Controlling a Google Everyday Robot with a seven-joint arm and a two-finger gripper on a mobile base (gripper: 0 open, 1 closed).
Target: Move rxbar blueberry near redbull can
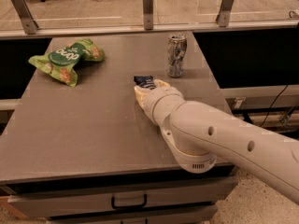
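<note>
One flat navy-blue rxbar blueberry [144,81], clamped in my jaws at centre of grey worktop [70,125], near-left of slim silver redbull can [176,55]: held for placing beside it.

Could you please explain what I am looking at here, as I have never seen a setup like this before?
This is one camera view looking down over a grey table; where the camera sits is not known. The thick pale limb from the lower right is a robot arm. Its end is the tool, two fingers that pinch things. It is near the table's middle and appears to grip a dark blue snack bar, the rxbar blueberry. Just beyond, to the right, the redbull can stands upright. A green chip bag lies at the far left.
</note>
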